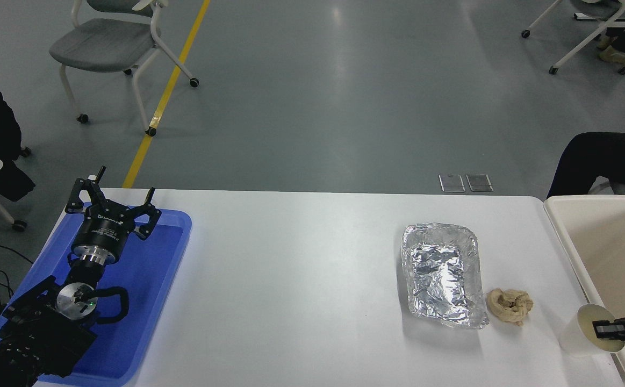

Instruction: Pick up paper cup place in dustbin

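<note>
The right gripper [605,329] comes in from the right edge with a black finger over the mouth of the paper cup [578,336]; whether it pinches the rim, I cannot tell. The cup leans on the white table [301,279], touching the dustbin [565,236] rim beside the claw. Left of the claw lie a tan paper wad [509,305] and a foil tray [444,273]. Far to its left, the left gripper [112,201] hangs spread wide over a blue tray [145,290].

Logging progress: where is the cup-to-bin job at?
Done: right gripper has reached the paper cup, a finger at its rim. In hand: the grasp; cup looks tilted beside the dustbin. Left: lift, drop in. Left gripper parked over the blue tray.
</note>
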`<state>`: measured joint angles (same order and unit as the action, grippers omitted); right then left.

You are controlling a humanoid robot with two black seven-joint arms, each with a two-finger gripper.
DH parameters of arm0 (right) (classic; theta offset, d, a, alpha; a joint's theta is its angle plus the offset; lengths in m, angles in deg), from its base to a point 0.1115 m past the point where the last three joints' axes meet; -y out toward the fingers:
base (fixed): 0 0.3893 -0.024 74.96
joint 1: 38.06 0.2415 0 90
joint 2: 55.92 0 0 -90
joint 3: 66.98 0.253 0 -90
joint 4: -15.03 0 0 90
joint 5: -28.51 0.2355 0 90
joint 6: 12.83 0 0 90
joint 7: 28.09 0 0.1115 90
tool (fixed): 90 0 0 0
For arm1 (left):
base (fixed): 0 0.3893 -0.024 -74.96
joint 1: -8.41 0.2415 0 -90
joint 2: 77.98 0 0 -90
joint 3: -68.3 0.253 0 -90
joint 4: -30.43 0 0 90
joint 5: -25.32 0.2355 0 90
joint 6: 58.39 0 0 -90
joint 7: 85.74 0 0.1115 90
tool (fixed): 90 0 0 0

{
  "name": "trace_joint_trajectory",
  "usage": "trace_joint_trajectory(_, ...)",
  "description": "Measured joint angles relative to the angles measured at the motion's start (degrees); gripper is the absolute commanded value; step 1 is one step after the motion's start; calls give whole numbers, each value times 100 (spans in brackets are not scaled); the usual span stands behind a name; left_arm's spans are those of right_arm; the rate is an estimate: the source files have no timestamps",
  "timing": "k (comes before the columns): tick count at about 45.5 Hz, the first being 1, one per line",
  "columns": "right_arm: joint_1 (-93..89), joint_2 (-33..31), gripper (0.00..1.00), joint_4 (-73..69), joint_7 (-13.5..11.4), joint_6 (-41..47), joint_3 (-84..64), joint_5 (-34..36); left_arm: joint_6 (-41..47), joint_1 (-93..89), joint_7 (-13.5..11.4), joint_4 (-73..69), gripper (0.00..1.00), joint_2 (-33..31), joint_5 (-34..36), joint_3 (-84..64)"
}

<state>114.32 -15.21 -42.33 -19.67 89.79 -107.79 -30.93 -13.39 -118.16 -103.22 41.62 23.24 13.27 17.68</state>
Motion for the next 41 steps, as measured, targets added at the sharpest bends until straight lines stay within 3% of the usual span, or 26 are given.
trace_joint_trajectory(13,682,-503,0,-802,-36,141,-173,7,0,-1,0,7,100,-3,0,0)
trace_joint_trajectory(26,2605,-838,0,-1840,-47,533,-1462,96,0,-5,0,5,100,3,0,0)
trace_joint_trajectory(41,5503,-29,0,-2800,29,1079,-3569,908,0,5,0,5,100,16,2,-7)
